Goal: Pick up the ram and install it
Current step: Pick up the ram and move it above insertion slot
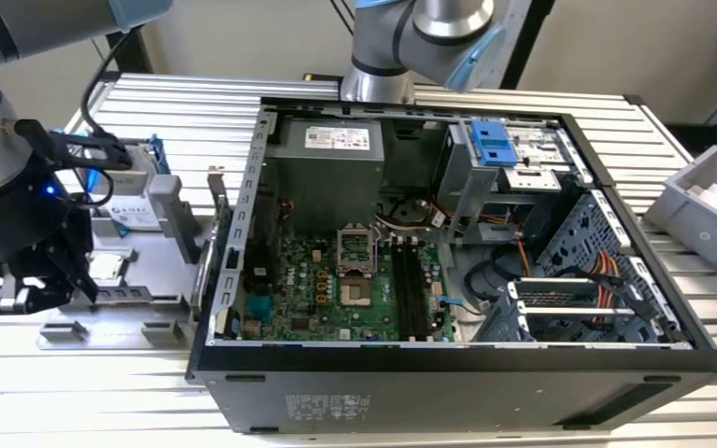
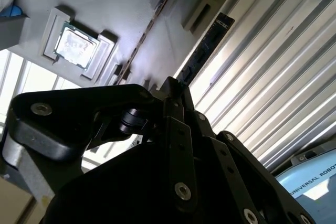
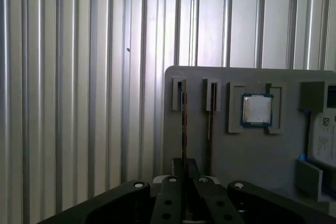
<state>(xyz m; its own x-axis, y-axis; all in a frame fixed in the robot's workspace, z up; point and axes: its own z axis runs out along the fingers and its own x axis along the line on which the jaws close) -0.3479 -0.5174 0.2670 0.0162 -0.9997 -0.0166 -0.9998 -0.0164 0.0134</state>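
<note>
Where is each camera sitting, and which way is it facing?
Exterior view: off-arm, looking down on the computer case; hand at the exterior view's left.
First wrist view: wrist-mounted, facing the grey tray over the hand.
Second wrist view: wrist-mounted, looking past the hand along the ram.
Both wrist views share hand, ram, grey tray, square chip.

The ram (image 3: 183,124) is a long, thin, dark stick held upright on its long edge in the gripper, above the slot nearest the rim of a grey tray (image 3: 236,156) on the ribbed metal counter (image 3: 79,103).
</note>
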